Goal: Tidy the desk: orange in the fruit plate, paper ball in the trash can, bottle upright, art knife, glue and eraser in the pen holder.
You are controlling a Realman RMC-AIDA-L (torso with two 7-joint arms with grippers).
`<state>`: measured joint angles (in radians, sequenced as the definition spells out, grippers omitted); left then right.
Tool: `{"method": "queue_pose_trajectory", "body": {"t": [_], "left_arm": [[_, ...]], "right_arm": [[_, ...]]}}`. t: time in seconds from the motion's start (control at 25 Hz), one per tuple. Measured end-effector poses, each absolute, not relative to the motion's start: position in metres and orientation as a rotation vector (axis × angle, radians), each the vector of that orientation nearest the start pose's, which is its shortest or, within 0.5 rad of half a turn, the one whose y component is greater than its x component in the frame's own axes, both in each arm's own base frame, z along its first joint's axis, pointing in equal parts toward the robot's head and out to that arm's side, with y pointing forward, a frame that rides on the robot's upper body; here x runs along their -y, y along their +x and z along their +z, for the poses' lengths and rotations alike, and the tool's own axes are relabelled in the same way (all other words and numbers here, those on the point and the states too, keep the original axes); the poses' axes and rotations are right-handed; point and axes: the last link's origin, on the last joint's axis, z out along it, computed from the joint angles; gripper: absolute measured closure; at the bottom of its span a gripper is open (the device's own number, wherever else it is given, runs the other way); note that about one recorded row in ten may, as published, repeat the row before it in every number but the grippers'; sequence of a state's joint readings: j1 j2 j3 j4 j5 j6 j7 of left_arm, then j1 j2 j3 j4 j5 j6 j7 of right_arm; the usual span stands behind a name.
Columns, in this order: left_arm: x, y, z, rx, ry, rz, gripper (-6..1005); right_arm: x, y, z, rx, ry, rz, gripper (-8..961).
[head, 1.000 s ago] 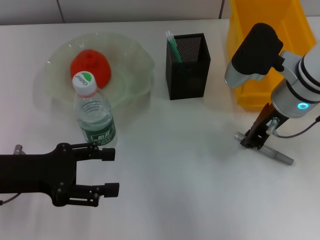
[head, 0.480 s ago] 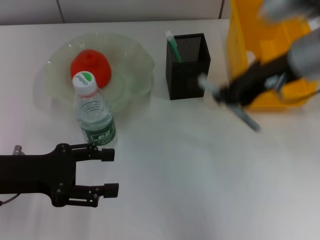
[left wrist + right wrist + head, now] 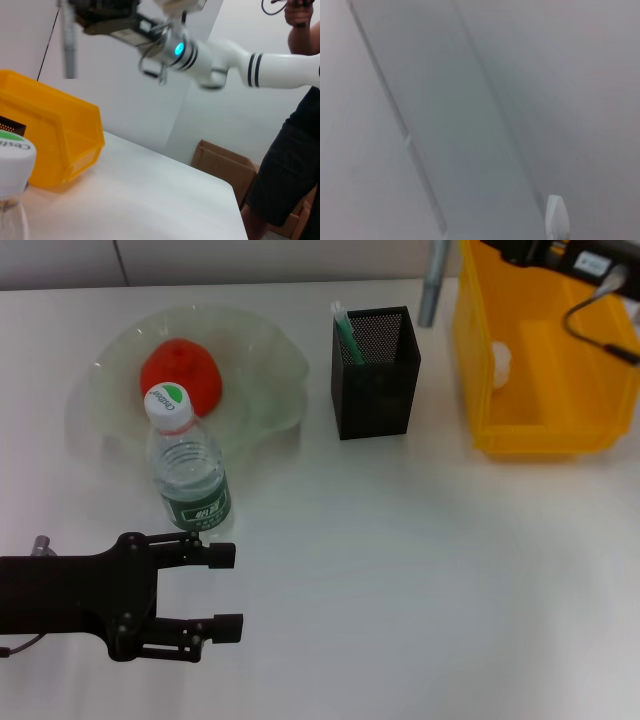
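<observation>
White worktop (image 3: 400,570) filled the head view, with a wall behind it. You had the right tool up at the far edge, above the gap between the pen holder (image 3: 376,372) and the trash can (image 3: 540,360). Only a bit of that arm showed at the top of the head view. The left wrist view showed the right tool (image 3: 107,22) high in the air, clamped on a grey art knife (image 3: 68,42) that hung straight down. In the head view the knife's lower end (image 3: 432,285) sat just beside the holder's far right corner, not yet over its opening.

Step in hand, by my read: getting the art knife into the pen holder. Next move called for you to shift the knife over the holder's mouth, keep it vertical, lower it in and let go. A green-and-white stick already stood in the holder's left corner, so the right side was the free space.

Your left tool (image 3: 215,590) was parked low near the front left of the worktop, fingers apart, holding nothing.

Orange (image 3: 180,370) already sat in the fruit plate (image 3: 270,365). Bottle (image 3: 188,465) stood upright just in front of the plate. A white lump (image 3: 499,361) against the trash can's inner wall was likely the paper ball. Eraser not visible anywhere. The right wrist view showed wall with dark seams and a pale tip at the bottom right.
</observation>
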<state>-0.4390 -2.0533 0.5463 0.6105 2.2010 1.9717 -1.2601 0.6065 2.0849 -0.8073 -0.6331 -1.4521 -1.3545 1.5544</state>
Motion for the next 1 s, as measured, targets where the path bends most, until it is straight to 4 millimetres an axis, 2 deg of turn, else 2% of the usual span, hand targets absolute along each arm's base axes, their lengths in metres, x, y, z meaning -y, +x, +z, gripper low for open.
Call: {"method": "queue_pose_trajectory", "body": {"t": [0.08, 0.12, 0.2, 0.28, 0.4, 0.48, 0.72, 0.8, 0.84, 0.88, 0.92, 0.96, 1.0], "left_arm": [[-0.248, -0.283, 0.011, 0.623, -2.994, -0.887, 160], [-0.248, -0.284, 0.011, 0.624, -2.993, -0.886, 160], [-0.247, -0.284, 0.011, 0.626, -2.990, -0.885, 160], [-0.247, -0.284, 0.011, 0.627, -2.989, -0.885, 160], [-0.246, -0.285, 0.012, 0.626, -2.982, -0.888, 160], [-0.246, -0.285, 0.012, 0.624, -2.982, -0.888, 160], [-0.248, -0.286, 0.017, 0.612, -2.948, -0.918, 160], [-0.249, -0.285, 0.020, 0.606, -2.936, -0.932, 160], [-0.249, -0.286, 0.021, 0.605, -2.933, -0.936, 160], [-0.249, -0.286, 0.023, 0.604, -2.928, -0.943, 160], [-0.249, -0.287, 0.029, 0.601, -2.913, -0.962, 160], [-0.249, -0.287, 0.029, 0.601, -2.913, -0.962, 160], [-0.248, -0.289, 0.035, 0.601, -2.898, -0.975, 160]], "right_arm": [[-0.397, 0.205, 0.008, -0.707, -2.215, 1.249, 768], [-0.397, 0.205, 0.008, -0.707, -2.215, 1.249, 762], [-0.404, 0.205, -0.011, -0.680, -2.192, 1.181, 748], [-0.407, 0.205, -0.017, -0.682, -2.201, 1.139, 734], [-0.412, 0.203, -0.040, -0.698, -2.279, 0.987, 714], [-0.411, 0.203, -0.045, -0.698, -2.306, 0.954, 700], [-0.407, 0.203, -0.049, -0.703, -2.345, 0.935, 660], [-0.398, 0.205, -0.041, -0.708, -2.361, 0.991, 646], [-0.398, 0.205, -0.041, -0.708, -2.361, 0.991, 600], [-0.385, 0.206, -0.026, -0.679, -2.376, 1.084, 554], [-0.385, 0.206, -0.026, -0.679, -2.376, 1.084, 508], [-0.373, 0.207, -0.017, -0.641, -2.399, 1.149, 462], [-0.349, 0.207, -0.002, -0.528, -2.465, 1.236, 416]]}}
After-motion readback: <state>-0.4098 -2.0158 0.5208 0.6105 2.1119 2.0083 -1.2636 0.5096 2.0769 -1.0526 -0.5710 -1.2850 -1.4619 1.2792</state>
